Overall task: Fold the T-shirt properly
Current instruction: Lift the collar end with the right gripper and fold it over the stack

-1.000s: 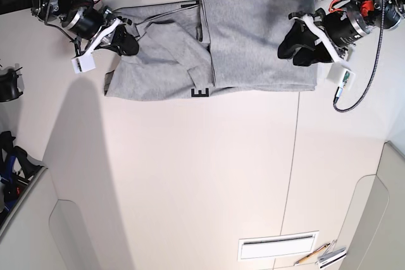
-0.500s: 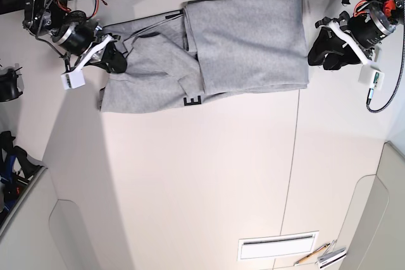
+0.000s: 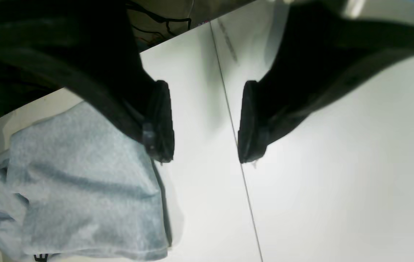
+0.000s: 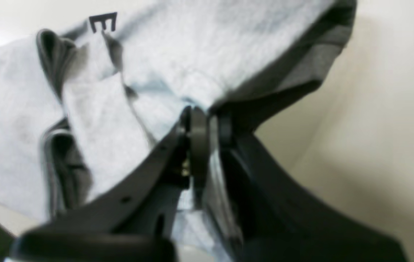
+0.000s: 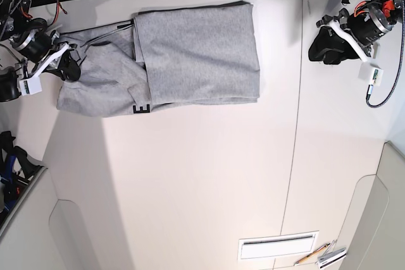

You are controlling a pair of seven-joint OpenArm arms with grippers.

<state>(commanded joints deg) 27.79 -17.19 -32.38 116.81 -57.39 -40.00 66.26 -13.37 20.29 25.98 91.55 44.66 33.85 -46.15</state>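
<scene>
The heather-grey T-shirt point(image 5: 196, 52) lies flat at the back left of the table, its right part folded over and a black letter E point(image 5: 142, 109) showing at the front edge. My right gripper point(image 5: 69, 69) is at the shirt's left edge, shut on a pinch of grey fabric point(image 4: 163, 98) that drapes away from its closed fingers point(image 4: 196, 138). Well to the right of the shirt, my left gripper point(image 5: 318, 45) is open and holds nothing. In the left wrist view its pads point(image 3: 161, 123) stand apart over bare table, with the T-shirt point(image 3: 83, 189) at lower left.
A seam point(image 5: 297, 124) runs front to back across the white table, right of the shirt. A white slotted plate point(image 5: 277, 245) and some pens point(image 5: 319, 254) lie at the front right. Dark gear point(image 5: 9, 86) sits at the left edge.
The left gripper let go of the shirt's right edge and drew back to the right. The right gripper, still shut on the fabric, dragged the whole shirt leftward across the table.
</scene>
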